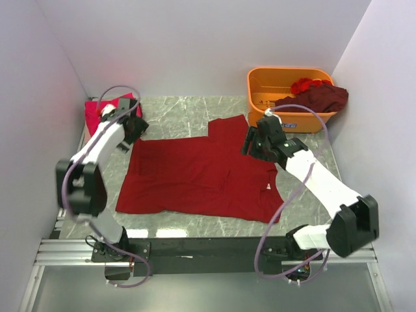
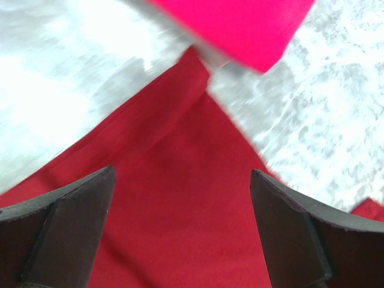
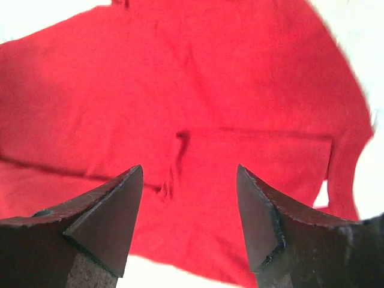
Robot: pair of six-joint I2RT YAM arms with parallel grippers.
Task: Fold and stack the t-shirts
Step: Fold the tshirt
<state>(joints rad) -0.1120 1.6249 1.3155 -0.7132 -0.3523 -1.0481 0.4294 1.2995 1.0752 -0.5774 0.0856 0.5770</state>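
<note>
A dark crimson t-shirt (image 1: 195,175) lies spread flat on the marble table, with a small white label (image 1: 266,188) near its right edge. My left gripper (image 1: 133,128) is open above the shirt's far left corner; the left wrist view shows red cloth (image 2: 180,210) between its fingers (image 2: 288,228). My right gripper (image 1: 250,144) is open above the shirt's far right part, with red cloth (image 3: 198,120) under its fingers (image 3: 114,210). A folded pink-magenta shirt (image 1: 104,109) lies at the far left, also in the left wrist view (image 2: 240,24). Maroon and red shirts (image 1: 315,96) hang in the basket.
An orange plastic basket (image 1: 273,84) stands at the far right against the wall. White walls close in the table on three sides. A black rail (image 1: 214,247) with the arm bases runs along the near edge.
</note>
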